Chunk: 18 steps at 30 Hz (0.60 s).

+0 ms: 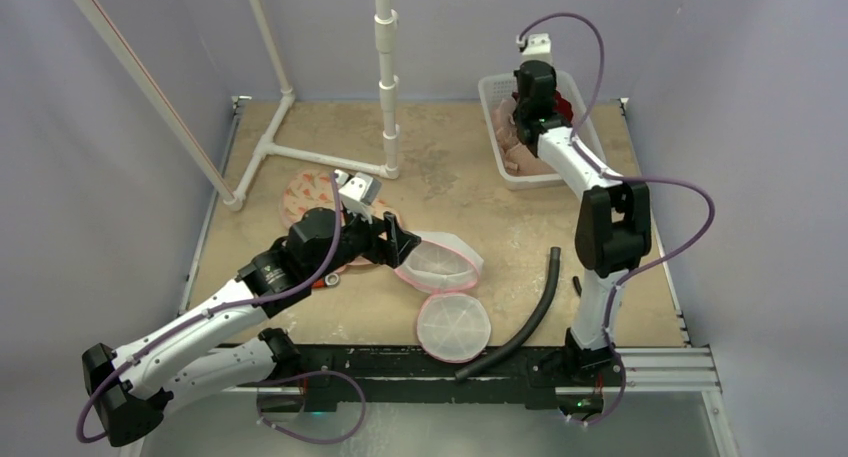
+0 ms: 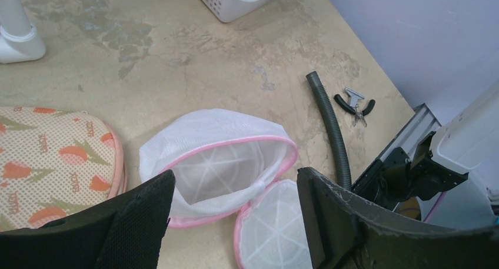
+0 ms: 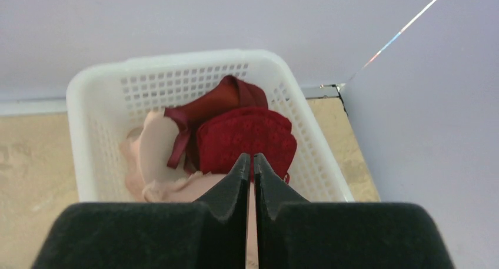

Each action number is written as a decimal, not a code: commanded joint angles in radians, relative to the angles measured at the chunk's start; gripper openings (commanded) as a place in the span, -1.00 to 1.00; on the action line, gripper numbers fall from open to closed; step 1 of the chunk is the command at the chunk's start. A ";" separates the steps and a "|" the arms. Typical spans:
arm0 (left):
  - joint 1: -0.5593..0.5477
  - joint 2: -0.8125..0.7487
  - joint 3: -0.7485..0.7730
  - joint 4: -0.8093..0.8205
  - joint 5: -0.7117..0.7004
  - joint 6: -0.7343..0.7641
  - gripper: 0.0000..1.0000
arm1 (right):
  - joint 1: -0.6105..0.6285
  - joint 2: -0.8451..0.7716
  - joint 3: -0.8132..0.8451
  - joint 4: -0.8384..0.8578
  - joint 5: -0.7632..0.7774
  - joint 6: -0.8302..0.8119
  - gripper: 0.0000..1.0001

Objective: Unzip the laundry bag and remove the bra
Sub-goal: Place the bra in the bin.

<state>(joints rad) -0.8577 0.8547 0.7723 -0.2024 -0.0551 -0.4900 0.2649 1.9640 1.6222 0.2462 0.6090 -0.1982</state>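
The white mesh laundry bag [image 1: 440, 262] with pink trim lies unzipped at mid table, its round lid [image 1: 453, 327] flapped open toward the front. Its inside looks empty in the left wrist view [image 2: 218, 157]. My left gripper [image 1: 400, 247] is open and empty, jaws wide apart just left of the bag's mouth [image 2: 235, 178]. A red bra [image 3: 247, 133] lies in the white basket [image 3: 176, 63] at the back right, on peach-coloured garments [image 3: 153, 151]. My right gripper [image 3: 250, 158] is shut and empty, just above the red bra [image 1: 565, 107].
A second bag with an orange fruit print [image 1: 305, 192] lies left of my left gripper. A black hose [image 1: 530, 312] and small pliers [image 2: 356, 104] lie near the right arm's base. A white pipe frame [image 1: 385, 77] stands at the back left.
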 commanded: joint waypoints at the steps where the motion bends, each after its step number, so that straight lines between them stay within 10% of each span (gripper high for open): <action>1: 0.001 0.008 0.015 0.042 0.009 -0.009 0.49 | -0.043 -0.005 0.105 -0.078 -0.131 0.064 -0.37; 3: 0.000 0.015 0.013 0.049 0.016 -0.009 0.48 | -0.033 0.004 0.111 -0.113 -0.182 0.064 0.19; 6: 0.001 0.024 0.013 0.053 0.033 -0.015 0.48 | -0.005 0.039 0.139 -0.199 -0.164 0.051 0.43; 18: 0.001 -0.024 -0.035 0.058 0.105 -0.055 0.47 | 0.093 0.081 0.075 -0.232 0.045 -0.130 0.42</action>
<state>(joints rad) -0.8577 0.8513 0.7338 -0.1673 0.0105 -0.5320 0.3668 2.0579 1.6802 0.0078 0.5663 -0.2501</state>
